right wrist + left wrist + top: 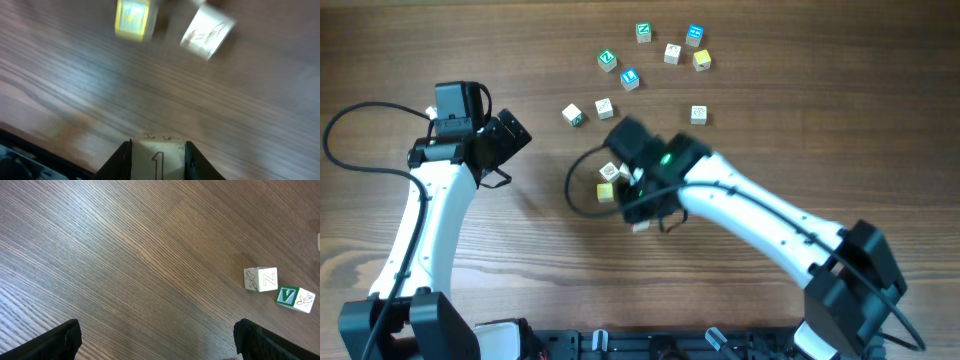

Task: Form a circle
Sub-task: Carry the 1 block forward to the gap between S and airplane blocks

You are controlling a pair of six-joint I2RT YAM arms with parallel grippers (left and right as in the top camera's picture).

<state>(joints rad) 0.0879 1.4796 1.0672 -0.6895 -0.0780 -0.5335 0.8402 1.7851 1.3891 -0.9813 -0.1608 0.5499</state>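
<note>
Wooden table (520, 280) holds twelve loose cubes (672, 53); right jaws grip a thirteenth cube (157, 161).

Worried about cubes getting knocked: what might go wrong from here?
1. The right claw holds a cream cube close to the yellow cube and a white cube; setting it down may nudge them.
2. Its black cable loops beside those cubes and might drag them.

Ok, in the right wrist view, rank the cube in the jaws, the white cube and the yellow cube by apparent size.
1. The held cube, nearest the camera and cropped below.
2. The white cube, tilted.
3. The yellow cube, cropped at the top, so its place is unsure.
</note>
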